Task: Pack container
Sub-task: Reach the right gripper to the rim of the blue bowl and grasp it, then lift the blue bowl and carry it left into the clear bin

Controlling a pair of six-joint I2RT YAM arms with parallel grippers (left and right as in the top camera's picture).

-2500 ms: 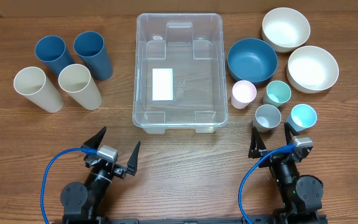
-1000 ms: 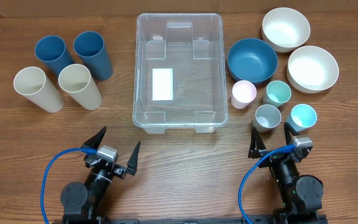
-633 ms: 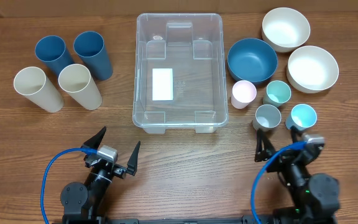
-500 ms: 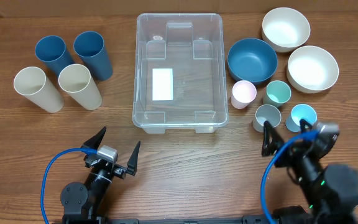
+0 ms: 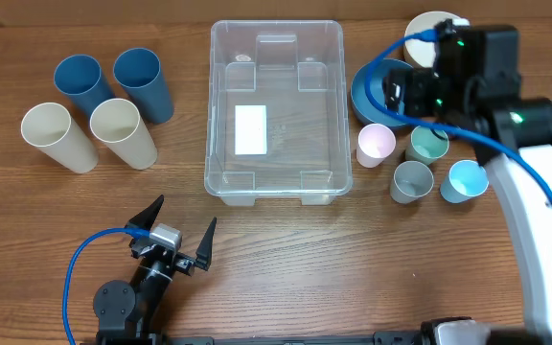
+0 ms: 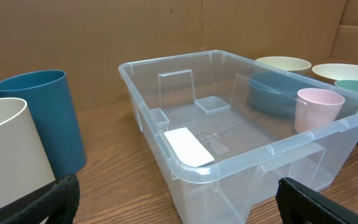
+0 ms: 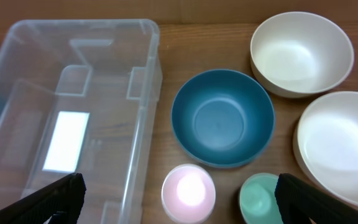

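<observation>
The clear container (image 5: 300, 125) stands empty mid-table, a white label on its floor; its rim (image 6: 253, 155) fills the left wrist view and its wall (image 7: 145, 99) shows in the right wrist view. My left gripper (image 5: 183, 213) rests open near the front edge, short of the container, with nothing between its fingers (image 6: 176, 205). My right gripper (image 5: 420, 91) hangs open high above the blue bowl (image 7: 222, 118) and pink cup (image 7: 188, 190), holding nothing (image 7: 179, 199).
Left of the container stand two tall blue cups (image 5: 80, 81) and two cream ones (image 5: 56, 134). To its right sit a cream bowl (image 7: 300, 53), a white bowl (image 7: 340, 146), a green cup (image 5: 427, 144), a grey cup (image 5: 412, 179) and a light blue cup (image 5: 463, 179).
My right arm has risen from the table's front edge and swung back over the bowls and small cups. The left arm and all objects stay put.
</observation>
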